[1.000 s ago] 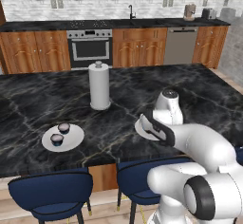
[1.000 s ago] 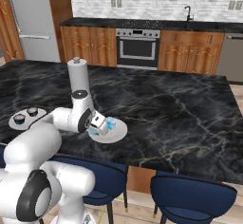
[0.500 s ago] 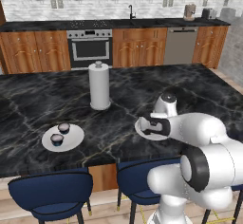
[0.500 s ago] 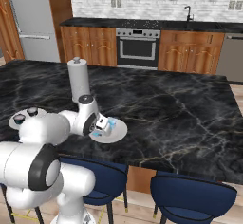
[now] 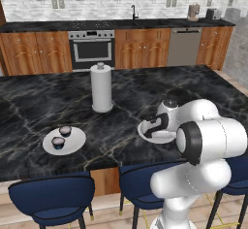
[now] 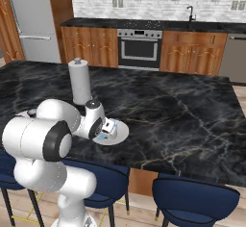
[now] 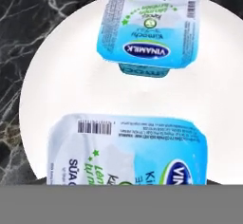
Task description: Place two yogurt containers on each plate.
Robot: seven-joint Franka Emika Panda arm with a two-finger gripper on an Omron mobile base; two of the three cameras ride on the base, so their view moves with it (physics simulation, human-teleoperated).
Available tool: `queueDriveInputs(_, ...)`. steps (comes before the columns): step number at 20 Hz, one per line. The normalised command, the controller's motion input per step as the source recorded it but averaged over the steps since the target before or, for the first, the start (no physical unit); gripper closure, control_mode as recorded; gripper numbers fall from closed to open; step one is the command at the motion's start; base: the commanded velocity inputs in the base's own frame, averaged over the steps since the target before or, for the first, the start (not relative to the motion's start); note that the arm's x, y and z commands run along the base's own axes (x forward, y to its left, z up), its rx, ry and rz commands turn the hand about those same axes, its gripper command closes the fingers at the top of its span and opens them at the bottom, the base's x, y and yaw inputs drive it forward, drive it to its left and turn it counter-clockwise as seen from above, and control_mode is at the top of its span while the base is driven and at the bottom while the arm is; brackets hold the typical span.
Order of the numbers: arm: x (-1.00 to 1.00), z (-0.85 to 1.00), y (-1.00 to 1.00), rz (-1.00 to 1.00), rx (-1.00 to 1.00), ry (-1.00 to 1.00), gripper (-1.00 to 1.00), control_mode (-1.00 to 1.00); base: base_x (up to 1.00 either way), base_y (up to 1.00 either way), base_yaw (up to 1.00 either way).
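Observation:
Two light blue and white yogurt containers lie on the right white plate (image 7: 52,71): one (image 7: 149,28) farther off, one (image 7: 128,152) very close under my hand. In the right base view that plate (image 6: 121,133) carries the blue cups (image 6: 110,127), with my gripper (image 6: 102,133) low over its near side. From the left base view my gripper (image 5: 148,129) covers most of the right plate (image 5: 164,138). My fingertips are hidden, so their state is unclear. The left plate (image 5: 72,145) holds two dark round cups (image 5: 65,130) (image 5: 58,141).
A tall white paper-towel roll (image 5: 101,88) stands on the dark marble island (image 5: 29,102) behind and between the plates. Blue stools (image 5: 53,196) line the island's near edge. Open counter stretches to the right (image 6: 192,120).
My hand has come down from above the right plate to just over it, and the arm's elbow has risen higher. The dark cups and the left plate have not moved.

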Motion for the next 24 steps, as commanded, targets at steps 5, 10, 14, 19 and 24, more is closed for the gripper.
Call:
queueDriveInputs(5,0.35,-0.26,-0.17,0.01,0.00,0.00,1.00,-1.00,0.00,0.00,0.00)
queueDriveInputs(10,0.27,-0.19,-0.06,0.01,0.00,0.00,-1.00,-1.00,0.00,0.00,0.00)
queueDriveInputs(14,0.00,0.06,0.00,0.00,0.00,0.00,-1.00,-1.00,0.00,0.00,0.00)
queueDriveInputs(19,0.00,0.25,0.00,0.00,0.00,0.01,-1.00,-1.00,0.00,0.00,0.00)
queueDriveInputs(24,-0.15,0.56,0.01,0.00,0.00,-0.01,-1.00,-1.00,0.00,0.00,0.00)
